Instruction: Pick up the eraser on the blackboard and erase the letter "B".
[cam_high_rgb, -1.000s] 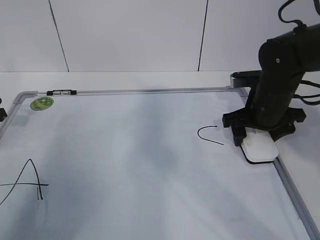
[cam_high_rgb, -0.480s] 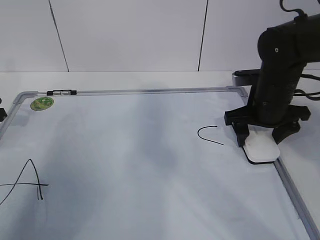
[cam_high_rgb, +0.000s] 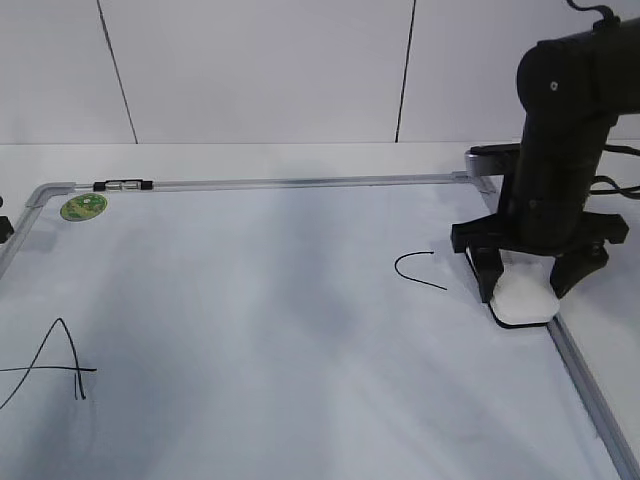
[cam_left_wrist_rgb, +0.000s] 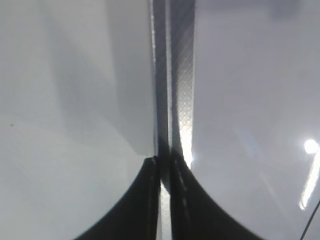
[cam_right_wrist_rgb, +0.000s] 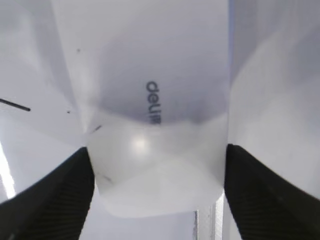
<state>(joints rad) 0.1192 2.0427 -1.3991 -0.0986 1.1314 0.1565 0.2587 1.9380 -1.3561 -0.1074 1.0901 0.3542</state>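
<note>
I have the right fingers (cam_high_rgb: 528, 278) spread apart, one on each side of the eraser (cam_high_rgb: 523, 298), which lies flat on the blackboard (cam_high_rgb: 280, 330) beside its right frame rail. In the right wrist view the eraser (cam_right_wrist_rgb: 155, 130) fills the gap between the two black finger tips (cam_right_wrist_rgb: 52, 200); whether they touch its sides I cannot tell. It is a glossy white block with a rounded near end and small grey lettering on top. The fingers are matte black with a fine ribbed texture.

Just left of the fingers, the exterior view shows a thin curved black stroke (cam_high_rgb: 420, 270); the wrist view catches only a short dash of it (cam_right_wrist_rgb: 15, 105). Far to the left sits the hand-drawn "A" (cam_high_rgb: 50, 365), and a round green sticker (cam_high_rgb: 84, 207) near the far corner.

The left fingers (cam_left_wrist_rgb: 165, 200) are pressed together, with the grey metal frame rail (cam_left_wrist_rgb: 175, 75) running straight ahead of them.
</note>
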